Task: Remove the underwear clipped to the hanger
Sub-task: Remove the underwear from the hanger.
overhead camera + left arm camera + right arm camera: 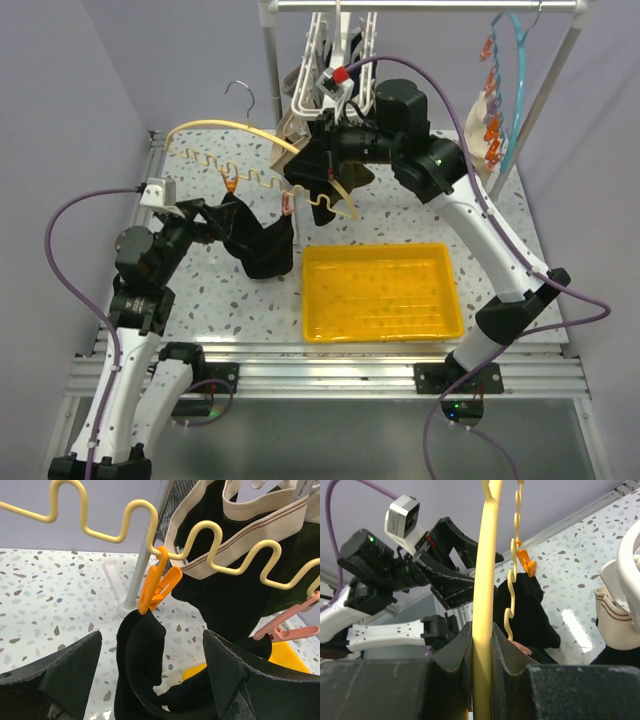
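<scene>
Desk [400, 215] carries the clothes rack [270, 60] at the back and the yellow tray [380, 292] in front. Yellow hanger [215, 127] is off the rack, tilted over the desk. Right claw [481, 635] is pinched tight on its plain bar. Black underwear [258, 243] hangs from the wavy bar, long axis vertical, lower end near the tray's left corner. More cream-banded underwear [240, 515] hangs on the rack behind the bar. Left claw [150, 665] is spread wide, black cloth sitting between the fingers, so the left arm is nearer. Orange clip [157, 582] bites the cloth directly above the claw. Likely next: close, pull down, away from the clip.
</scene>
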`<control>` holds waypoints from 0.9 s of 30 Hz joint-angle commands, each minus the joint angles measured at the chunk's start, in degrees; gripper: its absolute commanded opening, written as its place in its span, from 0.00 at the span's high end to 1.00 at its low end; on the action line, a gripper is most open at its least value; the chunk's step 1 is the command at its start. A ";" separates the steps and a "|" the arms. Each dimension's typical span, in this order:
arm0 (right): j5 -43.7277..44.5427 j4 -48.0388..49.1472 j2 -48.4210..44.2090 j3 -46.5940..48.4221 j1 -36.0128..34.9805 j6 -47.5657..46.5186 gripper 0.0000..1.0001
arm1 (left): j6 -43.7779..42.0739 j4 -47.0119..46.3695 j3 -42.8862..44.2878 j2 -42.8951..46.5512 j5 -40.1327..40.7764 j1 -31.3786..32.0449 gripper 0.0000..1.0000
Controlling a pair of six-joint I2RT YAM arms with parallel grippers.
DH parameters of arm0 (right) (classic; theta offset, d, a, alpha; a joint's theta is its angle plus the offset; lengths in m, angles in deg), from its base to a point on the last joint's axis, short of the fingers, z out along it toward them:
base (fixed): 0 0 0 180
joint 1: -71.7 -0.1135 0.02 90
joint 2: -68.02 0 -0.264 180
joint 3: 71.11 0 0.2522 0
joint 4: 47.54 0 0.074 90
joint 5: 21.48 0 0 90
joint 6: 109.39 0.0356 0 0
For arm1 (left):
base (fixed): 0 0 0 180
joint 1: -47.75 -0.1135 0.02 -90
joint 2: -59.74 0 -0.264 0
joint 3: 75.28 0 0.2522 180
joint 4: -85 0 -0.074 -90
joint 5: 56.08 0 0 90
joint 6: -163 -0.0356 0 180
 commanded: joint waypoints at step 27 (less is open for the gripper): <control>2.96 11.31 3.17 3.88 -5.03 10.83 1.00 | -14.96 -32.61 -13.73 -2.79 22.49 6.83 0.27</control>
